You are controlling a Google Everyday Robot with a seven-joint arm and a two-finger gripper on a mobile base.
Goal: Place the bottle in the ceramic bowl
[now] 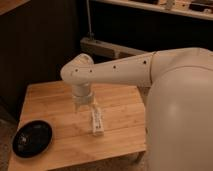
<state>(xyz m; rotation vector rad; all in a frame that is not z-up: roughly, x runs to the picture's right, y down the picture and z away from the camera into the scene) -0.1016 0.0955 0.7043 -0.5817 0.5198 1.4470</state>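
The small white bottle (97, 122) lies on its side on the wooden table (50, 102), near the middle and toward the front edge. My gripper (85, 106) hangs from the white arm high above the table, to the left of the bottle. The glossy black ceramic bowl (32, 138) sits at the table's front left corner, well to the left of the bottle, with nothing inside it.
My large white arm and body (175, 110) fill the right side of the view. A dark wall and a shelf with a pale ledge (107, 48) stand behind the table. Floor shows at the left of the table.
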